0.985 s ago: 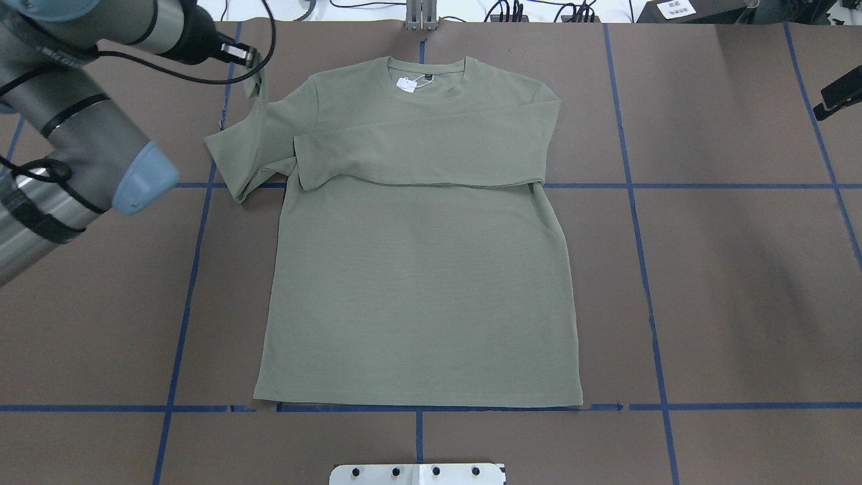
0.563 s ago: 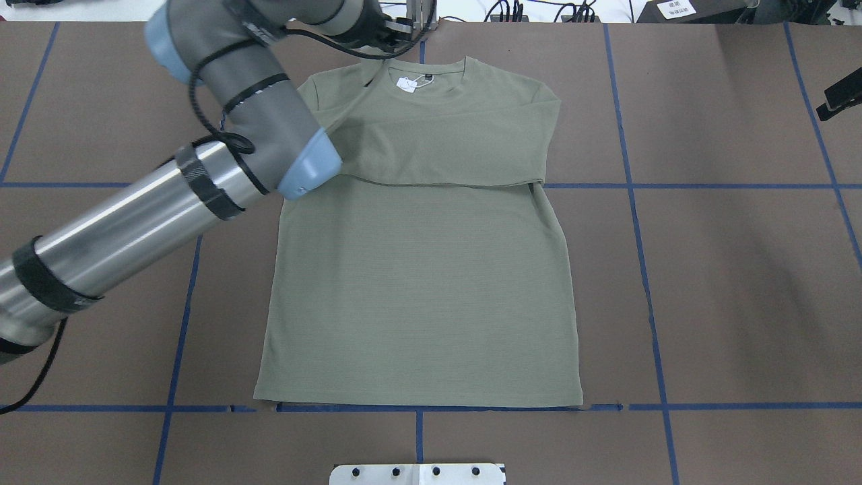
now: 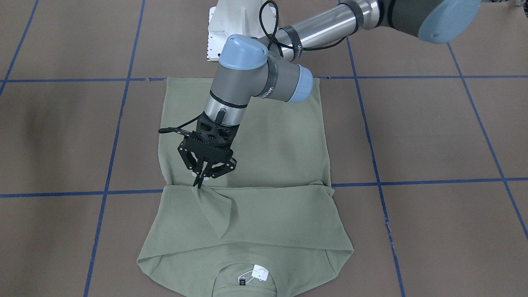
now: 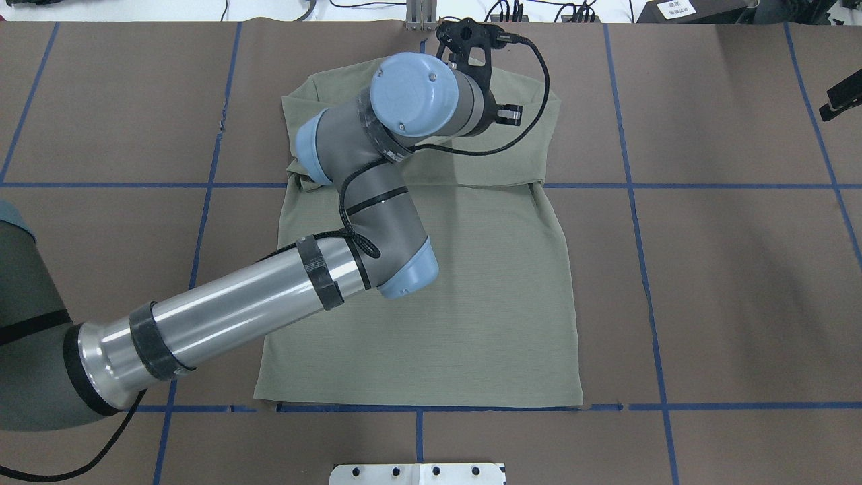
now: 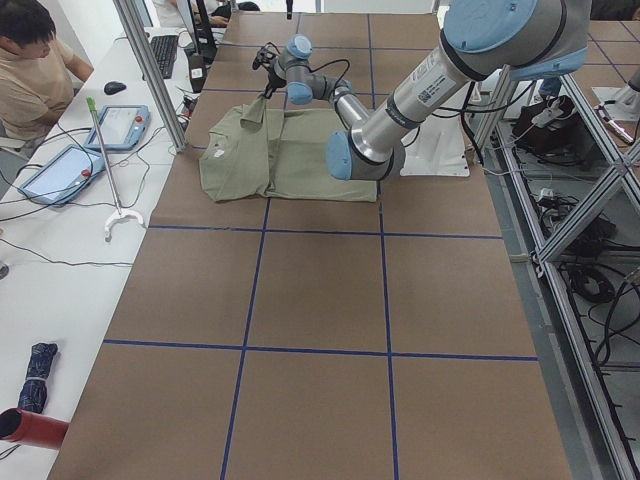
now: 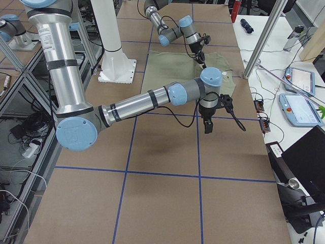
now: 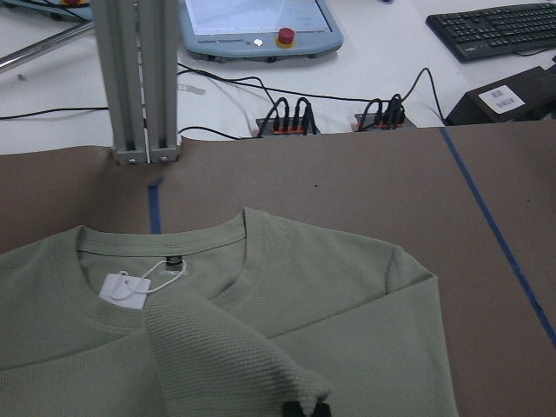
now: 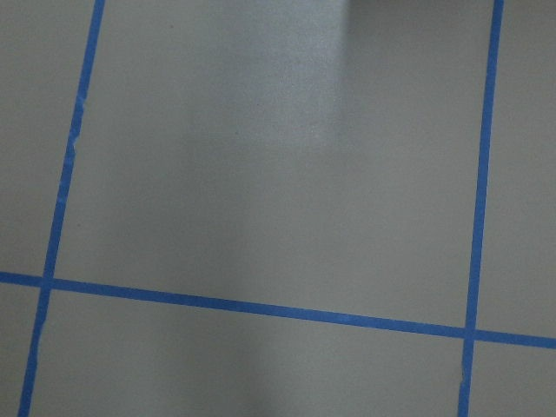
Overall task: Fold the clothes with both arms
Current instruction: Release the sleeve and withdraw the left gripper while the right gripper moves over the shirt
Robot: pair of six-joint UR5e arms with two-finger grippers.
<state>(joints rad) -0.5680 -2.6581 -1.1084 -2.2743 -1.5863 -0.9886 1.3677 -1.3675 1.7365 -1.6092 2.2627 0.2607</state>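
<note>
The sage-green shirt [image 4: 471, 303] lies flat on the brown table, neckline and white tag [image 3: 260, 272] at the far edge. One sleeve lies folded across the chest. My left gripper [image 3: 201, 181] is shut on the cuff of the other sleeve [image 3: 214, 210] and holds it just above the chest, near the fold line. Its fingertips pinch green fabric in the left wrist view [image 7: 304, 408]. My right gripper [image 6: 208, 124] hangs above bare table beside the shirt; I cannot tell whether it is open or shut. Its wrist view shows only table and blue tape.
The white pedestal base [image 3: 231, 24] stands at the near edge. A metal post [image 7: 139, 78] and cables stand at the far edge behind the neckline. An operator [image 5: 30, 70] sits beyond the far edge with tablets. Blue tape lines grid the table.
My left arm has swung from left of the shirt to over its chest, carrying the left sleeve inward across the body. The right arm has hardly moved.
</note>
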